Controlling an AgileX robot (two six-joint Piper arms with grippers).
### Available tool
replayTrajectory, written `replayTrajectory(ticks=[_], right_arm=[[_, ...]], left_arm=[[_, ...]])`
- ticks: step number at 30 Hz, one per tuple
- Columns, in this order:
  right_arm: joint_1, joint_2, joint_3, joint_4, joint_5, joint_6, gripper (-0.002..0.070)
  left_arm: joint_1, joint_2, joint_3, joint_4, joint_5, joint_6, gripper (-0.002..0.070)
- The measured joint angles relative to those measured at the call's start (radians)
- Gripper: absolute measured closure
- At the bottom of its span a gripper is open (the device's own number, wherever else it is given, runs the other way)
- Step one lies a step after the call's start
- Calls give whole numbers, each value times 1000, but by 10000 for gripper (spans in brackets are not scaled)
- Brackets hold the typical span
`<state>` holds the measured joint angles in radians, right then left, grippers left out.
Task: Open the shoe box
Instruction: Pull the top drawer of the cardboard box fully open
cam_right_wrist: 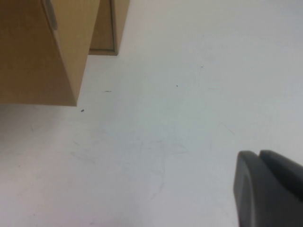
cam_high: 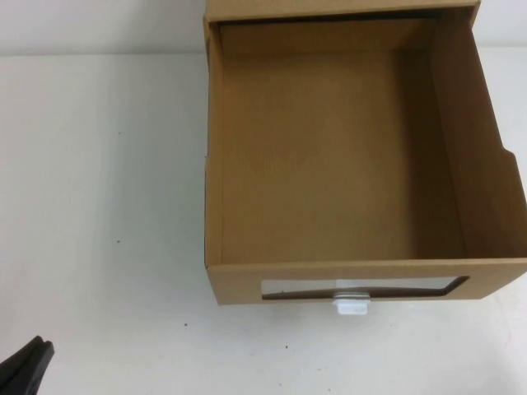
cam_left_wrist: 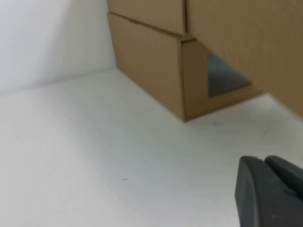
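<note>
the shoe box (cam_high: 482,164) sits on the white worktop (cam_high: 99,206), in the far half and toward the robot's right. it is a sliding kind, and it stands open: the brown cardboard drawer (cam_high: 321,156) is pulled out toward the robot from the outer sleeve (cam_high: 329,6), which shows only as a strip at the far edge. the drawer's bare floor and four walls are in plain view from above. its front panel faces the robot and carries a long cut-out window (cam_high: 296,287) with a small white pull tab (cam_high: 350,304) at the middle of the panel.

the left pincer (cam_high: 34,350) hangs at the near left corner of the worktop, well apart from the box and touching nothing. its dark fingers lie pressed together, clenched on nothing. from its wrist camera the drawer's front corner shows across the worktop.

the right pincer (cam_right_wrist: 259,156) is out of the high view. its wrist camera shows it above bare worktop, apart from the box's right side, clenched and holding nothing.
</note>
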<state>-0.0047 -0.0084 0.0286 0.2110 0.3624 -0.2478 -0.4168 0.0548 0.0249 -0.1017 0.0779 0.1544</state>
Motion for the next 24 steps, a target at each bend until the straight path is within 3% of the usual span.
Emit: replayTrajectory(ticks=[3, 6, 13, 18, 24], right_arm=[[0, 0, 0, 4, 0, 0, 694], [0, 0, 0, 8, 0, 0, 694], [0, 0, 0, 15, 1, 0, 694], [0, 0, 0, 23, 2, 0, 694], [0, 0, 0, 25, 4, 0, 694]], left_arm=[[19, -2, 0, 92, 17, 3, 679], [101, -33, 0, 179, 35, -56, 679], [285, -66, 0, 210, 213, -130, 679], [337, -67, 0, 210, 269, -134, 679], [344, -68, 0, 210, 269, -140, 679]])
